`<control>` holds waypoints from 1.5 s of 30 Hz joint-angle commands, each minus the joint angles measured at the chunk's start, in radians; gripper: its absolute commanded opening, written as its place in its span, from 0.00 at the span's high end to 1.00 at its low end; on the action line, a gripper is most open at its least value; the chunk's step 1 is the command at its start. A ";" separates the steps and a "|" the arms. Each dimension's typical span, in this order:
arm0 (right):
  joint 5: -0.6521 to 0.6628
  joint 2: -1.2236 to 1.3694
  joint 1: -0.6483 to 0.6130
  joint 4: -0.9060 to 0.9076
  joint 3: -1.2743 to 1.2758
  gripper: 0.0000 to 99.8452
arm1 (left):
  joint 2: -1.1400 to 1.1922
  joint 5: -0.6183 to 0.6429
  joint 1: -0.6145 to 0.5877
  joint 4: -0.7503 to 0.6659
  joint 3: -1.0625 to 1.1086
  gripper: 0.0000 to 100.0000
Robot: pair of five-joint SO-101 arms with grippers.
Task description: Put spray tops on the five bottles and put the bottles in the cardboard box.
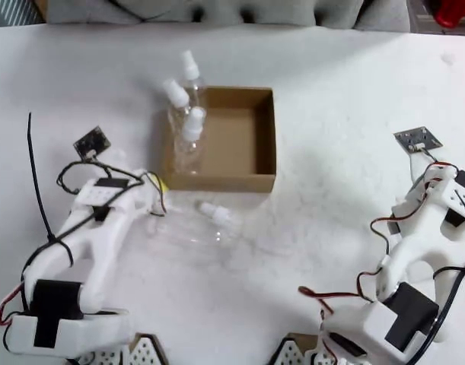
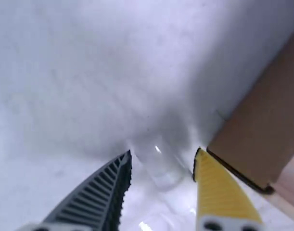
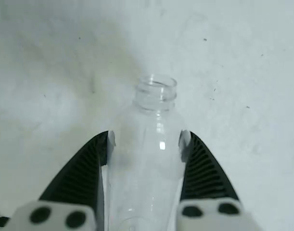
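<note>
Left arm (image 1: 95, 236): we record it at 8 o'clock of the high view, reaching towards the centre. The left jaws, one grey and one yellow, are spread, and the clear end of the lying bottle (image 1: 188, 228) sits between them. We cannot tell whether either jaw touches it.

This bottle lies on the white tabletop (image 1: 331, 84) at 6 o'clock of the box (image 1: 224, 182), near its wall. A spray top (image 1: 217, 214) lies loose beside it.

Box: brown cardboard, open, at the centre of the tabletop. The three bottles (image 1: 188, 148) stand inside along its 9 o'clock wall, close together, and each carries a white top.

Right arm (image 1: 426, 243): we find it at 4 o'clock of the box, well apart from it. The right jaws are black and pinch the open bottle (image 3: 147, 163), one pressed to each side of its body below the shoulder. Its neck is open and points away from the wrist, with the tabletop behind it.
</note>
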 commanded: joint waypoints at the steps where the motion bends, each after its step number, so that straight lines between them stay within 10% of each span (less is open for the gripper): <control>1: 0.000 -0.045 -0.012 -0.002 -0.017 0.98 | -0.008 -0.020 0.018 -0.023 0.003 0.85; 5: 0.000 -0.067 -0.012 0.039 -0.046 0.98 | -0.008 -0.021 0.019 -0.028 0.003 0.99; 22: -0.006 -0.189 -0.013 0.251 -0.137 0.98 | -0.019 -0.015 -0.104 -0.018 -0.095 0.98; 30: -0.011 -0.280 -0.073 0.332 -0.103 0.98 | -0.019 -0.020 -0.168 0.236 -0.313 0.98; 45: -0.307 -0.544 -0.289 -0.054 0.270 0.98 | -0.200 -0.106 -0.257 0.434 -0.516 0.98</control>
